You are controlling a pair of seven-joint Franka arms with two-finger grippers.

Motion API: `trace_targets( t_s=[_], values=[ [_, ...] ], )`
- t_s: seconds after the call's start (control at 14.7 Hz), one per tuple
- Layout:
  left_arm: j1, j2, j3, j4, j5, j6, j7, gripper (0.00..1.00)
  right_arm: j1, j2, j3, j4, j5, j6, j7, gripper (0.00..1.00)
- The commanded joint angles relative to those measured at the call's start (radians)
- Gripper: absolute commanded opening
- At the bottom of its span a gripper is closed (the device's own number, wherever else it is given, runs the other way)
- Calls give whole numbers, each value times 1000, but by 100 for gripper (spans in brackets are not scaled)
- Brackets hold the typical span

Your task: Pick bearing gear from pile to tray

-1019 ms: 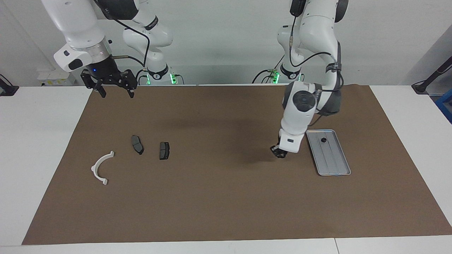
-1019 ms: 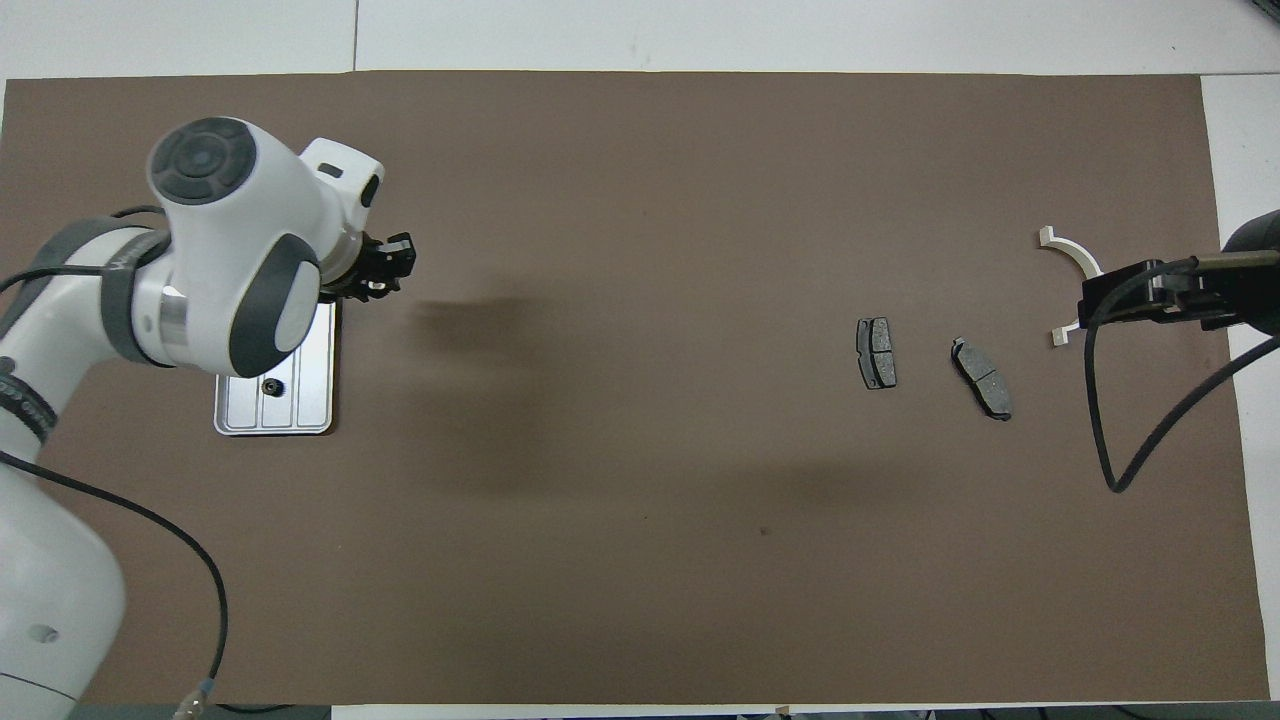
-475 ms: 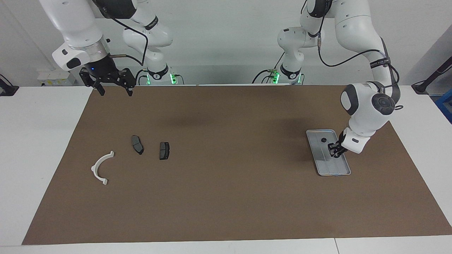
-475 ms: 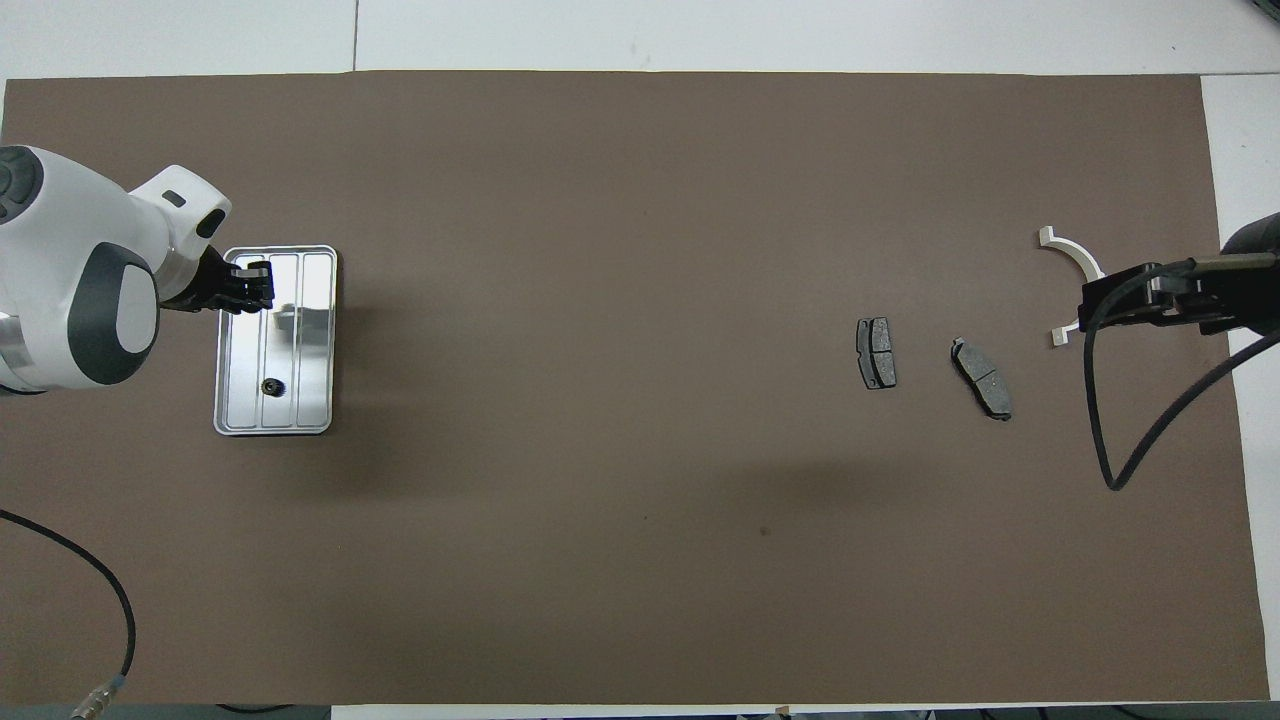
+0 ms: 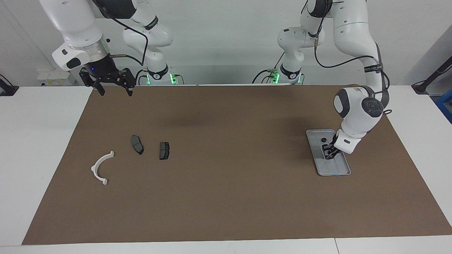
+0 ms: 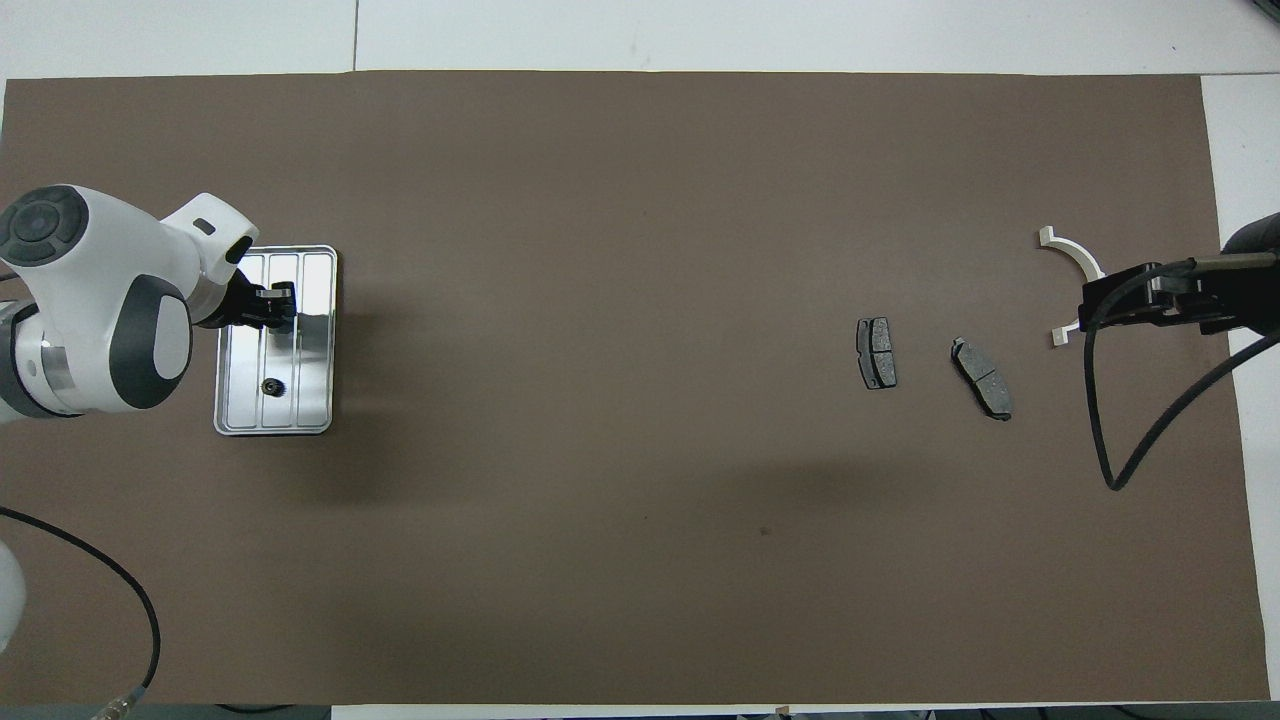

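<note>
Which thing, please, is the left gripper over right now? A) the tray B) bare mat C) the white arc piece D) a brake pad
A: the left gripper hangs over the tray, at the left arm's end of the table.

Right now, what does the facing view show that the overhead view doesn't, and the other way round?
Only the facing view shows both arms' bases and upper links. Both views show the left gripper laid over the tray's ribs. Both show the tray with one small black part in it, two brake pads and the white arc piece.
</note>
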Motion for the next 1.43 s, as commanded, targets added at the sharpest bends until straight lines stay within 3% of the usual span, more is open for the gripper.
trace_targets(
  t_s=[0.0, 0.48, 0.75, 1.09, 1.36],
  values=[
    [3, -39, -1, -29, 2, 7, -3, 100, -7, -13, 3, -11, 0, 11, -24, 100],
    [17, -181, 1, 41, -1, -211, 0, 100, -13, -13, 0, 0, -1, 23, -23, 100],
    [13, -181, 1, 49, -61, -191, -6, 100, -11, -13, 1, -2, -1, 23, -23, 100],
    [16, -289, 1, 190, -65, -525, -2, 100, -13, -13, 1, 0, -1, 24, -23, 100],
    [11, -402, 4, 193, -68, -642, 0, 100, -13, -13, 1, 0, -1, 24, -23, 100]
  ],
)
